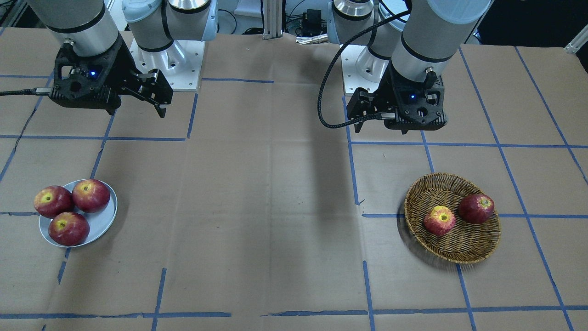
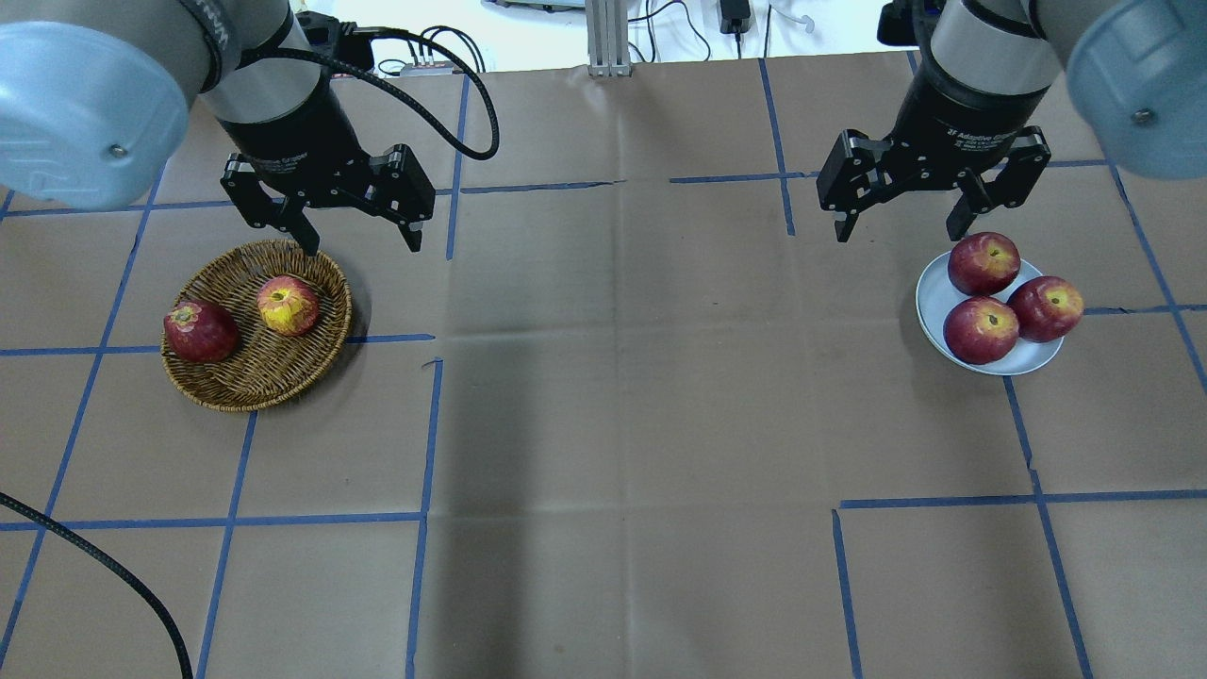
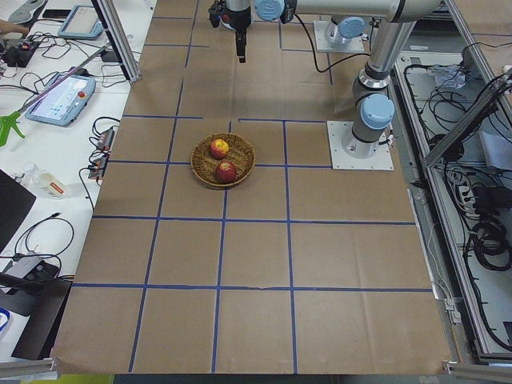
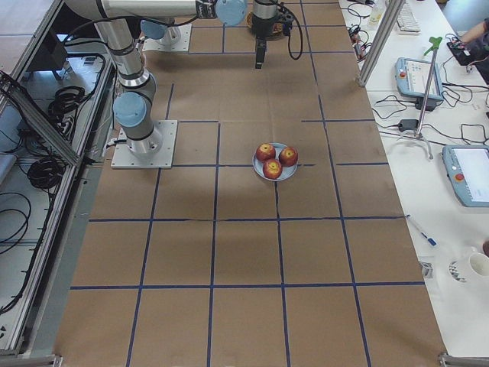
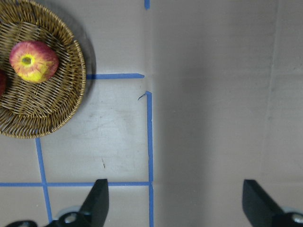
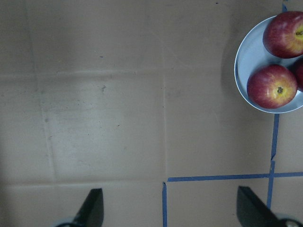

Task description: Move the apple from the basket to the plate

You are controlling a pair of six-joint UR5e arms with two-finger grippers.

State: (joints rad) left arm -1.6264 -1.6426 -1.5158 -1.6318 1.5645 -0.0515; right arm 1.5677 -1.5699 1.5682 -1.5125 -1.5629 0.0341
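The yellow-streaked apple [image 2: 288, 306] lies in the wicker basket [image 2: 255, 387], also in the front view [image 1: 439, 220] and the left wrist view [image 5: 34, 61]. My left gripper [image 2: 363, 247] hangs open and empty high above the table, well away from the basket; its fingers [image 5: 97, 201] frame bare table. The pale grey-blue plate [image 2: 934, 297] holds three red apples. My right gripper [image 2: 898, 234] hangs open and empty high above the table, well away from the plate [image 6: 246, 71].
A darker red apple [image 2: 200, 331] lies in the basket next to the striped one. The three apples [image 2: 983, 263] fill most of the plate. Brown paper with blue tape lines covers the table. Cables and operator gear lie off the table's far side.
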